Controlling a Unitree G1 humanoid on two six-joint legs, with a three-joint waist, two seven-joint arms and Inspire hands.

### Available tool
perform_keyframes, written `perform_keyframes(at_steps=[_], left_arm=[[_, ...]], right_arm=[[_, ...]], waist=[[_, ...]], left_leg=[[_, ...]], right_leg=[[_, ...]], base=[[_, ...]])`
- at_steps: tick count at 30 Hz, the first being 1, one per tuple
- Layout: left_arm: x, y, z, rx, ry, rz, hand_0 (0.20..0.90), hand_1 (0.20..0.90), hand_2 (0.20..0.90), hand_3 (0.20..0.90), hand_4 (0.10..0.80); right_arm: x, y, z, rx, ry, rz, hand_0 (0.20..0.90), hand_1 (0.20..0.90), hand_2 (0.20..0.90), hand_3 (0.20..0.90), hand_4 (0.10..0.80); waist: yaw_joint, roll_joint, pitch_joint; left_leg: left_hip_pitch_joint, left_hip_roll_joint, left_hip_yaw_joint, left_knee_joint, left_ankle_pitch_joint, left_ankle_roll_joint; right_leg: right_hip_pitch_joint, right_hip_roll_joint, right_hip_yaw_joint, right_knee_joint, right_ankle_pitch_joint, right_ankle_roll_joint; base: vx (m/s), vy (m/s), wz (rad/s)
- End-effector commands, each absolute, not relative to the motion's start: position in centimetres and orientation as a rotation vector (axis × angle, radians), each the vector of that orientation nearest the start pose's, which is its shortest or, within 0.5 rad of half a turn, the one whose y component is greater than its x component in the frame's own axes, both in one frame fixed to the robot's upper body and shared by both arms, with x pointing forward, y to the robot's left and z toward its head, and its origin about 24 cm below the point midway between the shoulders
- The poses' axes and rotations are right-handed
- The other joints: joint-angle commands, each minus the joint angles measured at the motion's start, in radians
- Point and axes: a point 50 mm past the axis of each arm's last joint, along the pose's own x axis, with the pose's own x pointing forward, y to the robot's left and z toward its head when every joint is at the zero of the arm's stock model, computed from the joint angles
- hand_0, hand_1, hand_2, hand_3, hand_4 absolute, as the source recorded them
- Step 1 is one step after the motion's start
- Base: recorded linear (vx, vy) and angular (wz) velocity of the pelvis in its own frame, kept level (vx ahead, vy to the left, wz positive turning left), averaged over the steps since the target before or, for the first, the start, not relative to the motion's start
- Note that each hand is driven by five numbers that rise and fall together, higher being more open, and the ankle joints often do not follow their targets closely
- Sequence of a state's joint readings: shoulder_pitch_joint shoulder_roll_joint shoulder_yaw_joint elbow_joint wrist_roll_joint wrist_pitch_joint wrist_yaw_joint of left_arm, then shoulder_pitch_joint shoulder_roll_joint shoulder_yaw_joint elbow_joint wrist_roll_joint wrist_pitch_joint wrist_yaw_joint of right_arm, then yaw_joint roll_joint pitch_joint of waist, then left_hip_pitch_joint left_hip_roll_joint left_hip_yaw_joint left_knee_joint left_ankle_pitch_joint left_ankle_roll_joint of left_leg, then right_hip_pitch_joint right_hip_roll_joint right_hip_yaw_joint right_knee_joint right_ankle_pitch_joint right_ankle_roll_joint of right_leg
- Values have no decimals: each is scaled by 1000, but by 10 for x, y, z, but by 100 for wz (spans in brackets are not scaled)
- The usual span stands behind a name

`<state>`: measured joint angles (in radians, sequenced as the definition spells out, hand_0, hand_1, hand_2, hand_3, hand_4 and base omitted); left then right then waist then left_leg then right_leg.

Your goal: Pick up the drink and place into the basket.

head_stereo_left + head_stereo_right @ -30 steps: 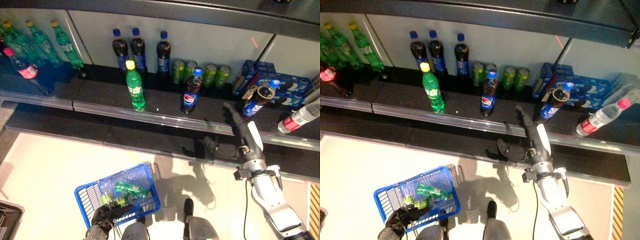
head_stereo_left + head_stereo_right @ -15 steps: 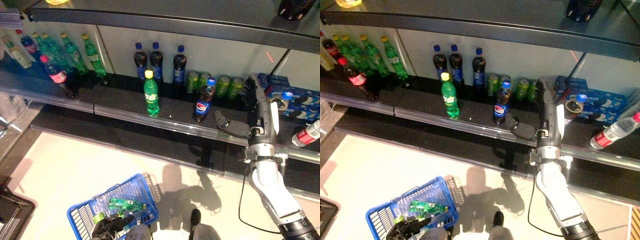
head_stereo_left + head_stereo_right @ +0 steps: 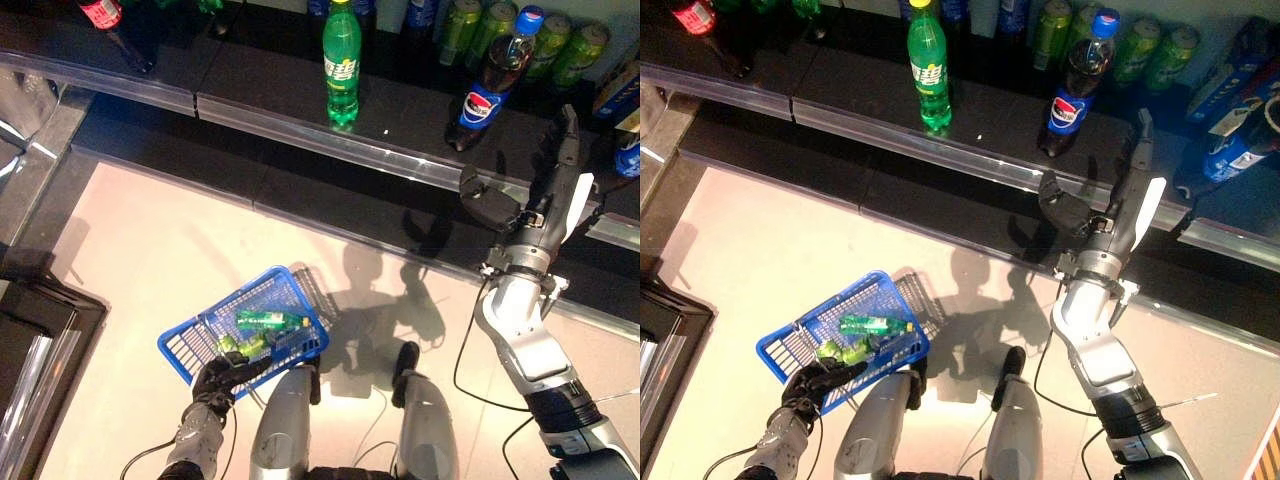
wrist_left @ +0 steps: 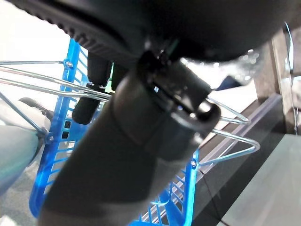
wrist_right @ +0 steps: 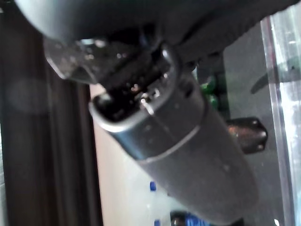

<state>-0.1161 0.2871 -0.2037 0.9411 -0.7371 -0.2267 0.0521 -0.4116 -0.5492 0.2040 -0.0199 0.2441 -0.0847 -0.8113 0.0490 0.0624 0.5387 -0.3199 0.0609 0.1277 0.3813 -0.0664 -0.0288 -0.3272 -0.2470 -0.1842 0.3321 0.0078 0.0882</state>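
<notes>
A cola bottle with a blue cap (image 3: 490, 85) stands near the front of the dark shelf (image 3: 260, 95), with a green bottle (image 3: 342, 60) to its left and green cans (image 3: 520, 30) behind. My right hand (image 3: 542, 215) is open and empty, fingers straight, at the shelf's front edge just right of the cola bottle and apart from it. My left hand (image 3: 213, 380) is shut on the wire handles (image 4: 225, 136) of the blue basket (image 3: 190, 348), which hangs low at the left. A green bottle and green cans lie in it.
A red-labelled cola bottle (image 3: 110, 20) stands at the shelf's far left. A tilted cola bottle (image 3: 1230, 155) and blue boxes (image 3: 1240, 70) are at the right. A lower dark ledge (image 3: 300, 190) runs under the shelf. A dark unit (image 3: 30, 330) stands at the left.
The camera has tipped down, so the shelf has shifted up in the picture. My right hand has drawn back from beside the cans to the shelf's front edge, still open and empty.
</notes>
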Motion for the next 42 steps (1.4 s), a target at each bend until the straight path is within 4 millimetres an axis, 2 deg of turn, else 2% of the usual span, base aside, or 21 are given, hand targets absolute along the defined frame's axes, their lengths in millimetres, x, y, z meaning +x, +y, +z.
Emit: perform_keyframes(at_steps=[1, 2, 9, 12, 17, 24, 28, 35, 42], left_arm=[[183, 217, -101, -269, 550, 211, 300, 300, 300, 200, 100], [190, 215, -96, -279, 518, 196, 300, 300, 300, 200, 100], [207, 208, -83, -298, 456, 177, 300, 300, 300, 200, 100], [212, 208, -81, -296, 456, 182, 300, 300, 300, 200, 100], [210, 211, -83, -293, 475, 185, 300, 300, 300, 200, 100], [211, 211, -82, -292, 479, 172, 300, 300, 300, 200, 100], [217, 212, -79, -285, 472, 159, 300, 300, 300, 200, 100], [219, 208, -77, -283, 472, 143, 300, 300, 300, 200, 100], [217, 212, -77, -275, 479, 137, 300, 300, 300, 200, 100]], right_arm=[[294, -202, 261, -63, -890, -537, 900, 900, 900, 900, 800], [297, -201, 268, -52, -902, -549, 900, 900, 900, 900, 800], [302, -193, 282, -43, -932, -548, 900, 900, 900, 900, 800], [307, -194, 298, -11, -946, -542, 900, 900, 900, 900, 800], [314, -192, 317, 74, -917, -488, 900, 900, 900, 900, 800], [318, -192, 330, 131, -893, -483, 900, 900, 900, 900, 800], [327, -191, 340, 202, -833, -461, 900, 900, 900, 900, 800], [344, -196, 339, 242, -735, -454, 900, 900, 900, 900, 800], [353, -215, 342, 280, -706, -546, 900, 900, 900, 900, 800]], waist=[[0, 8, -19], [4, 12, -19], [6, 17, -19], [12, 15, -19], [27, 17, -19], [42, 22, -19], [55, 25, -19], [71, 30, -19], [87, 39, -19]], left_leg=[[-50, 19, -57, 48, 31, -17], [-77, 18, -59, 50, 31, -14], [-132, 21, -60, 26, 53, -12], [-143, 21, -57, 7, 58, -12], [-154, 20, -57, -4, 65, -15], [-163, 14, -60, -9, 63, -13], [-174, 9, -61, -11, 61, -8], [-181, 3, -62, -18, 61, -3], [-196, -3, -64, -15, 55, 3]], right_leg=[[3, 4, 2, 46, -35, -29], [-26, 8, 7, 49, -34, -27], [-85, 24, 22, 32, -17, -28], [-94, 29, 20, 7, -7, -26], [-103, 29, 13, -4, -2, -27], [-115, 23, 5, 0, -5, -28], [-130, 18, 1, 3, -3, -25], [-141, 13, -6, 8, -3, -26], [-158, 3, -17, 18, -4, -21]], base=[[-78, 2, -8], [-53, -11, -4], [-36, -12, -6], [-19, -22, -5], [6, -5, -3], [0, 0, 0], [0, 0, 0], [9, 4, 2], [23, 3, 3]])
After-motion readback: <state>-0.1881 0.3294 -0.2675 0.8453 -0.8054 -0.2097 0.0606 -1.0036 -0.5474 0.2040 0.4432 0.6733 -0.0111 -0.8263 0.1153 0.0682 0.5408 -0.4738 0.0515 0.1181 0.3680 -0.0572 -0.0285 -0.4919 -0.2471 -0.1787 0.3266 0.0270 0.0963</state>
